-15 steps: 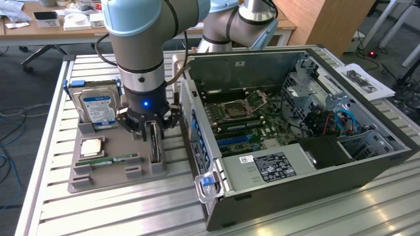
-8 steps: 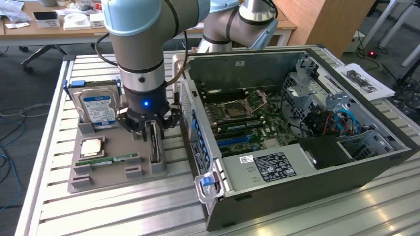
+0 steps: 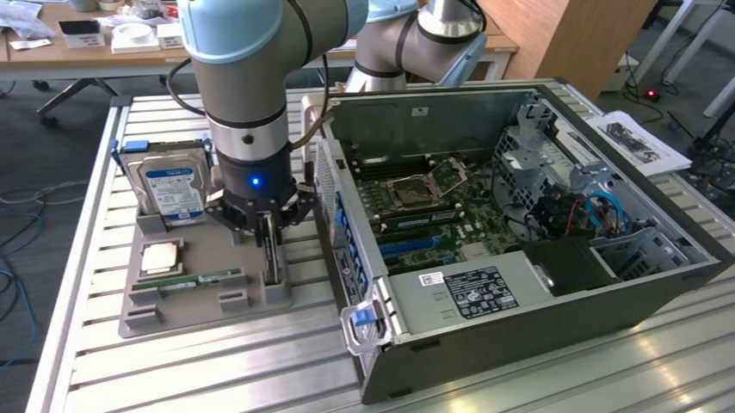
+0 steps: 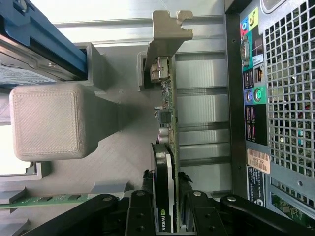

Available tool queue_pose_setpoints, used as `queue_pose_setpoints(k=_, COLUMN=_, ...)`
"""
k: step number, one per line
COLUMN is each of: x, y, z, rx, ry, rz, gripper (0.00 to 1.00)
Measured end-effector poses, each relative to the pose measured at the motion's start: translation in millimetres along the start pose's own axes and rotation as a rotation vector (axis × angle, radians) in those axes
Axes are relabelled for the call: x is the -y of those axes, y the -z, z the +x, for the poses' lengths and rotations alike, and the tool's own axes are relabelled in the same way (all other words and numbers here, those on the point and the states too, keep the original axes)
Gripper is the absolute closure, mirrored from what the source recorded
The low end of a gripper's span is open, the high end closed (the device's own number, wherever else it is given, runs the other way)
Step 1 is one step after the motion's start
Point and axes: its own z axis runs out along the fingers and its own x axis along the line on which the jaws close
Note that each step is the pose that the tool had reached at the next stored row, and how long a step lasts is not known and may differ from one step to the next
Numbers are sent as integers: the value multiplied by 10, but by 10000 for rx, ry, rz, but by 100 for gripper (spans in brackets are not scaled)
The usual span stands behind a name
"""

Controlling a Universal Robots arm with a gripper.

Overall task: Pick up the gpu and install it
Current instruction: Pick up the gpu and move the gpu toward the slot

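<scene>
gpu: the gpu (image 3: 271, 258) stands on its long edge in a slot of the grey holder tray, not lying flat. In the wrist view the gpu (image 4: 167, 162) shows its black cooler, its green board edge-on and its silver end bracket (image 4: 165, 34).
gpu against pincer: it sits directly under the gripper (image 3: 271, 225). In the wrist view the gripper (image 4: 168, 196) straddles the cooler end of the card, and the bracket end reaches out past it.
Pincer state: it is already pinching the card.
gpu slot: it is on the side of the holder tray (image 3: 189, 301) nearest the computer case, at the exterior view's right of the tray. The bracket end rests beside a grey post of the tray (image 4: 123, 157).
Memory stick: a narrow green stick (image 3: 201, 280) lies in its own slot on the tray, at the exterior view's left of the gpu.
Processor: a square silver chip (image 3: 161, 256) sits on the tray, near the memory stick.
Hard drive: a silver drive (image 3: 172, 185) with a blue-white label stands upright at the tray's far end.
Computer case: the open case (image 3: 517, 301) lies just beside the tray, at the exterior view's right, with its motherboard (image 3: 436, 215) exposed. Its rear ports and grille (image 4: 290, 98) run alongside the gpu in the wrist view.
Table: the tray and the case rest on a slatted metal table (image 3: 230, 370).
</scene>
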Motion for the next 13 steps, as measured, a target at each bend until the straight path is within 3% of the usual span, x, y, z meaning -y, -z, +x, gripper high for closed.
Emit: queue_pose_setpoints(k=13, x=0, y=0, z=-1, rx=-2, ry=44, rz=-1, gripper=67)
